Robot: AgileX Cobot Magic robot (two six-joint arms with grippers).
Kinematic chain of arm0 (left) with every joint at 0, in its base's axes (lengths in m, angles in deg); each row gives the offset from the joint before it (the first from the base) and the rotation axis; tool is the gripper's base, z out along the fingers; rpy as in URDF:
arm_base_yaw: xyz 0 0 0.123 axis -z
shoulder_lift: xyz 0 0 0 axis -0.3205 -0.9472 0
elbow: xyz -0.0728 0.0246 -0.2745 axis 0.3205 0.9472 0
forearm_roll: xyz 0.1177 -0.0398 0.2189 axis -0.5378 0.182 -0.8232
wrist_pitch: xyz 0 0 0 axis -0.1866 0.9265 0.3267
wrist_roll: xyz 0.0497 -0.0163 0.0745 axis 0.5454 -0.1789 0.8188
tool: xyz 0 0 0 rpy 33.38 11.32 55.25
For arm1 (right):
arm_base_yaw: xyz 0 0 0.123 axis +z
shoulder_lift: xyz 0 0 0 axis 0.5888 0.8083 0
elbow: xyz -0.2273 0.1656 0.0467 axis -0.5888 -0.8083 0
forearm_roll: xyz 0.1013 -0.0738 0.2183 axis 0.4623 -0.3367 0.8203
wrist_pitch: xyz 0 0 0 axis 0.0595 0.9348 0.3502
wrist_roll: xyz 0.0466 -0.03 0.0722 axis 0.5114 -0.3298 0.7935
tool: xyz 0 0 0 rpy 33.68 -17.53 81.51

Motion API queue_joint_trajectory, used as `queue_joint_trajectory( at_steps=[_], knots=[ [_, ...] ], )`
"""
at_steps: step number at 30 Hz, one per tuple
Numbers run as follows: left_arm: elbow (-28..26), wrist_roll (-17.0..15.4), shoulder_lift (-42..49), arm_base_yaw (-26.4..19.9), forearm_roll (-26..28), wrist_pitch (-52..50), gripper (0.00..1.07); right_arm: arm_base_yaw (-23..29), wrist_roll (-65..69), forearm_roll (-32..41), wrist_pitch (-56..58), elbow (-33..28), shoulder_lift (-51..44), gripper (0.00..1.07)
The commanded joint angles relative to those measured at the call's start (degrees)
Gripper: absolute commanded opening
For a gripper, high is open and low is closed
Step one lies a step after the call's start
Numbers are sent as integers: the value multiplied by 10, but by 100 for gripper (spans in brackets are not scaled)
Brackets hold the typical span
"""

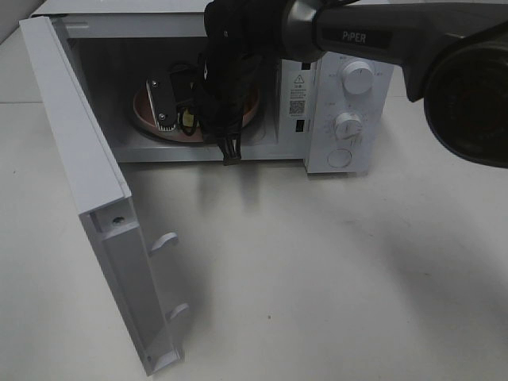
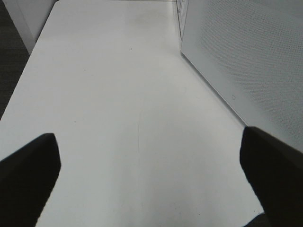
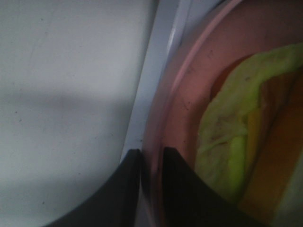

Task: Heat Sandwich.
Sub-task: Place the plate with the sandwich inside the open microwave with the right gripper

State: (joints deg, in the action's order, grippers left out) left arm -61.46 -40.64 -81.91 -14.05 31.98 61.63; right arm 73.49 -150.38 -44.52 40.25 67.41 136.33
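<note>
The white microwave (image 1: pixel 341 119) stands with its door (image 1: pixel 79 159) swung wide open. Inside it rests the pink plate (image 1: pixel 143 107), and on the plate lies the yellowish-green sandwich (image 1: pixel 189 119). My right gripper (image 1: pixel 176 119) reaches into the cavity. In the right wrist view its gripper (image 3: pixel 151 161) straddles the rim of the plate (image 3: pixel 199 71) with a narrow gap, and whether it presses the rim is unclear. The sandwich (image 3: pixel 227 142) lies just beside it. My left gripper (image 2: pixel 151 179) hangs open over the bare table, holding nothing.
The open door juts toward the table's front left. The microwave's perforated side wall (image 2: pixel 246 56) runs close beside my left gripper. The knobs (image 1: pixel 355 78) sit on the right panel. The right arm's dark links (image 1: pixel 468 87) loom over the top right.
</note>
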Motion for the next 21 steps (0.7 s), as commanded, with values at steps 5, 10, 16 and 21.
queue_joint_trajectory(
  at_steps=[5,10,16,21],
  knots=[
    [0,0,10,1,1,-7,98,-1,54,-18,-5,5,-5,60],
    [0,0,10,1,1,-7,98,-1,72,-18,-7,2,-12,80],
    [0,0,10,1,1,-7,98,-1,71,-18,-31,-26,-27,82],
    [0,0,10,1,1,-7,98,-1,71,-18,-77,-64,-50,80]
  ],
)
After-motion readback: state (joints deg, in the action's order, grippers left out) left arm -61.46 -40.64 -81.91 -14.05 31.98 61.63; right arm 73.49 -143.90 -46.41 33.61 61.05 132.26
